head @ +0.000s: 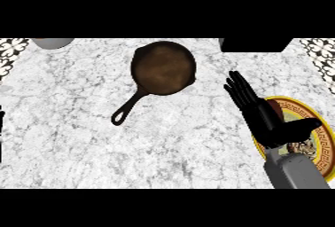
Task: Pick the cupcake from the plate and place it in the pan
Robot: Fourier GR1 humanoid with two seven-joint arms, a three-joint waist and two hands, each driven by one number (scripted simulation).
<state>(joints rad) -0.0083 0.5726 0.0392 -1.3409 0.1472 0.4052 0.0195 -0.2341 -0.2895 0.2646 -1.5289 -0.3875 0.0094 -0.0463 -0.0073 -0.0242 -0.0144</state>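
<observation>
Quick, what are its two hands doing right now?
Right hand: open, fingers straight, over the plate, holding nothing.
Left hand: only a dark sliver at the picture's left edge; cannot be told.

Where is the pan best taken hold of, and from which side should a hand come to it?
By its handle, not the round bowl. The pan lies flat on the counter, and the thin handle runs out from the bowl toward the view's lower left, ending in a loop. A hand coming from that near-left side could probably curl round it; the bowl looks too wide.
</observation>
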